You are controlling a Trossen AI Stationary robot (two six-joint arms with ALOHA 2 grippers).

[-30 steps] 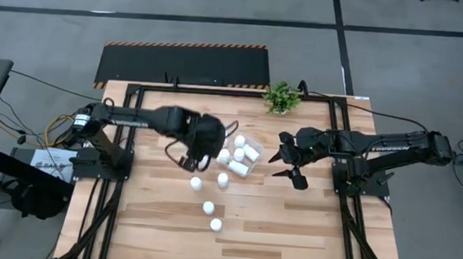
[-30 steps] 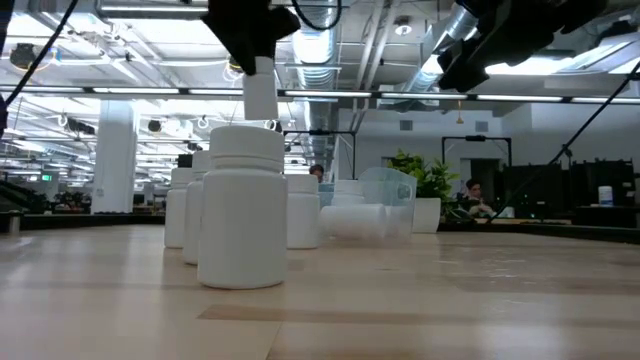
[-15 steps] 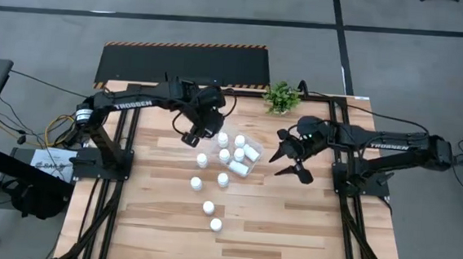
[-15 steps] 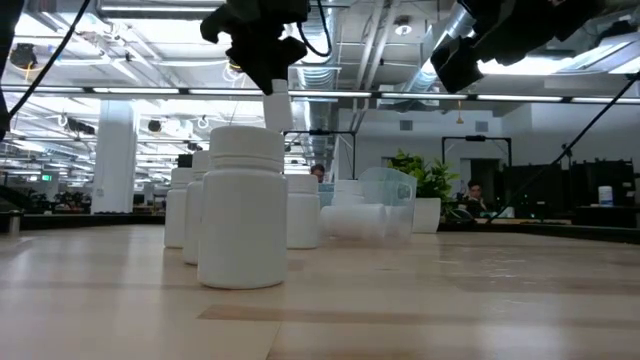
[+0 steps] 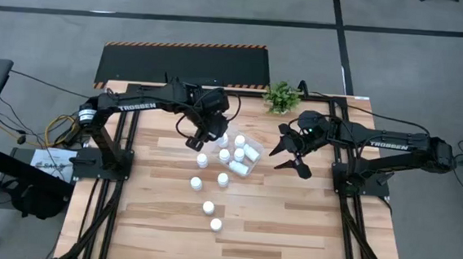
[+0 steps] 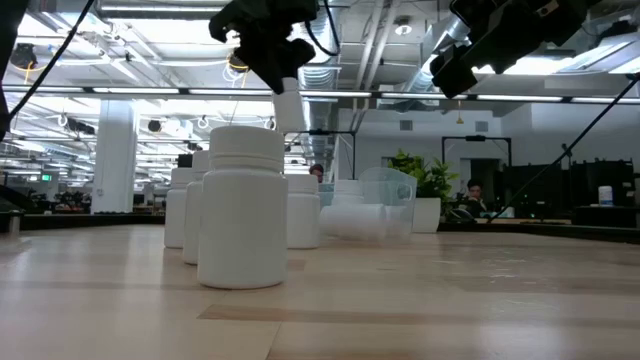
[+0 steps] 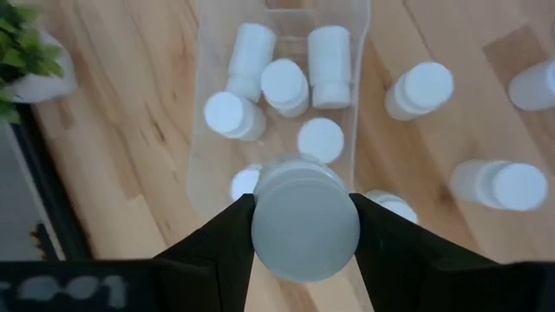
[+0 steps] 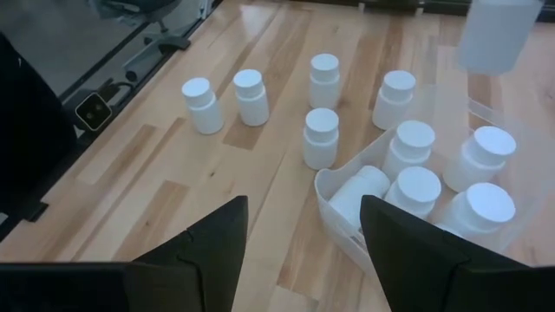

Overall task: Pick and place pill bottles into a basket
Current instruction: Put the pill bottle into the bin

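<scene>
Carried basketward, bottle (image 7: 303, 227) sits between left end effector (image 7: 303, 238) fingers.

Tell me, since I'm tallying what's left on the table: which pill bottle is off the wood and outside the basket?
The bottle clamped in the left gripper, held in the air above the basket; all others stand on the table or sit in the basket.

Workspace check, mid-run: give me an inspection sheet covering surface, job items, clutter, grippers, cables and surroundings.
Surface: wooden table, no spills seen.
Job's things: clear basket holds several pill bottles; five bottles stand loose on the wood.
Clutter: potted plant at the far edge.
Grippers: left gripper above the basket, clamped on a bottle; right gripper open, empty, raised beside the basket.
Cables: bundle by the left arm's base.
Surroundings: open hall, seated person far back.
</scene>
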